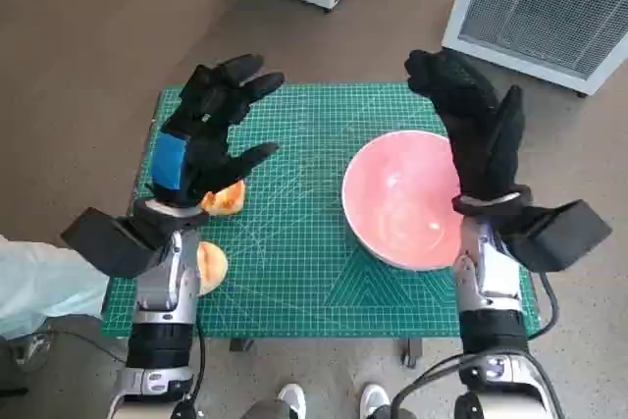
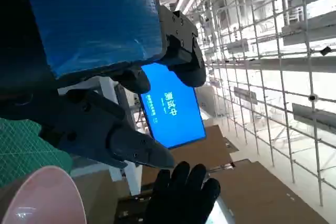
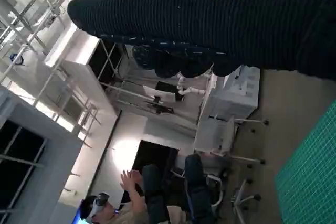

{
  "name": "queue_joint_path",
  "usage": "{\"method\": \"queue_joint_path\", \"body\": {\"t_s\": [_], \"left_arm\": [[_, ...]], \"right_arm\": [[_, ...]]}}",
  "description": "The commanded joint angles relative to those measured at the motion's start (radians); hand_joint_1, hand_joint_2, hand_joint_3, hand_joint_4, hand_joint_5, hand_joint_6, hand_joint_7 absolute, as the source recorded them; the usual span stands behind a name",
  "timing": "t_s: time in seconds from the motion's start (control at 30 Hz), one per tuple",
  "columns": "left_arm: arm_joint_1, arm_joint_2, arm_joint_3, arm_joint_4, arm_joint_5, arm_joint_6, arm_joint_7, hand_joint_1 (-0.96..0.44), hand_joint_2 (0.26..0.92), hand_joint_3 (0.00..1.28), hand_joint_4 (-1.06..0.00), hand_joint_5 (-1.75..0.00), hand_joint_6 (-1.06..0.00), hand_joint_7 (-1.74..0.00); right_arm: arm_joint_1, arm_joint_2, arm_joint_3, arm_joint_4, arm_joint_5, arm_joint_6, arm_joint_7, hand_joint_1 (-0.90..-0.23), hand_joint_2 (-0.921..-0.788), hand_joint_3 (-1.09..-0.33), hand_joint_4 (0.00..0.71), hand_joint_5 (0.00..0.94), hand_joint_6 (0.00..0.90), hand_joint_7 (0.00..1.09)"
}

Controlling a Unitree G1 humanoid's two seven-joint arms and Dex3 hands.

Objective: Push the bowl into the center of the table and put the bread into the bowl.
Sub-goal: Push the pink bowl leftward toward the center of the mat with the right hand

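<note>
On table (image 1: 294, 282), one bowl (image 1: 397, 198), two breads (image 1: 226, 198)

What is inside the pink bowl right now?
Nothing shows inside the pink bowl; its visible interior is bare. The right hand hangs over its far right rim and hides that edge. Both bread pieces lie on the mat by the left arm.

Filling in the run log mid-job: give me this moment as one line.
left hand: open, above bread | right hand: open, over bowl's right rim | bowl: right of center, empty | second bread: near left edge
</note>
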Motion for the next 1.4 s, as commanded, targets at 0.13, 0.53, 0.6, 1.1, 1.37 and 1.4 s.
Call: {"method": "queue_joint_path", "body": {"t_s": [0.13, 0.53, 0.6, 1.1, 1.37, 1.4], "left_arm": [[-0.002, 0.001, -0.004, 0.004, -0.013, -0.023, -0.024, -0.48, 0.908, 0.0, -0.38, -0.5, -0.27, -0.68], [-0.006, 0.016, -0.003, 0.012, -0.027, -0.013, -0.074, -0.5, 0.908, 0.0, -0.35, -0.28, -0.2, -0.58], [-0.005, 0.017, -0.002, 0.008, -0.031, -0.006, -0.078, -0.5, 0.908, 0.0, -0.36, -0.23, -0.2, -0.54], [0.002, 0.008, 0.001, -0.01, -0.036, 0.023, -0.043, -0.47, 0.919, 0.0, -0.38, -0.11, -0.2, -0.44], [0.002, 0.005, -0.008, -0.004, -0.018, 0.008, -0.023, -0.45, 0.921, 0.03, -0.39, -0.09, -0.19, -0.41], [0.002, 0.006, -0.009, -0.003, -0.015, 0.007, -0.022, -0.45, 0.921, 0.04, -0.38, -0.08, -0.16, -0.4]], "right_arm": [[0.012, 0.006, -0.005, 0.004, 0.007, 0.011, 0.003, -0.688, -0.921, -0.733, 0.22, 0.0, 0.148, 0.42], [0.02, 0.011, -0.003, 0.002, 0.006, 0.005, 0.006, -0.684, -0.921, -0.732, 0.221, 0.0, 0.15, 0.43], [0.019, 0.01, -0.004, 0.002, 0.006, 0.005, 0.006, -0.683, -0.921, -0.731, 0.221, 0.001, 0.151, 0.43], [0.025, 0.006, -0.004, -0.019, 0.004, 0.014, 0.003, -0.676, -0.921, -0.729, 0.223, 0.001, 0.146, 0.42], [0.031, 0.001, -0.008, -0.018, 0.006, 0.008, 0.007, -0.678, -0.921, -0.729, 0.224, 0.001, 0.134, 0.41], [0.032, -0.001, -0.009, -0.017, 0.008, 0.008, 0.009, -0.678, -0.921, -0.728, 0.224, 0.002, 0.133, 0.41]]}}
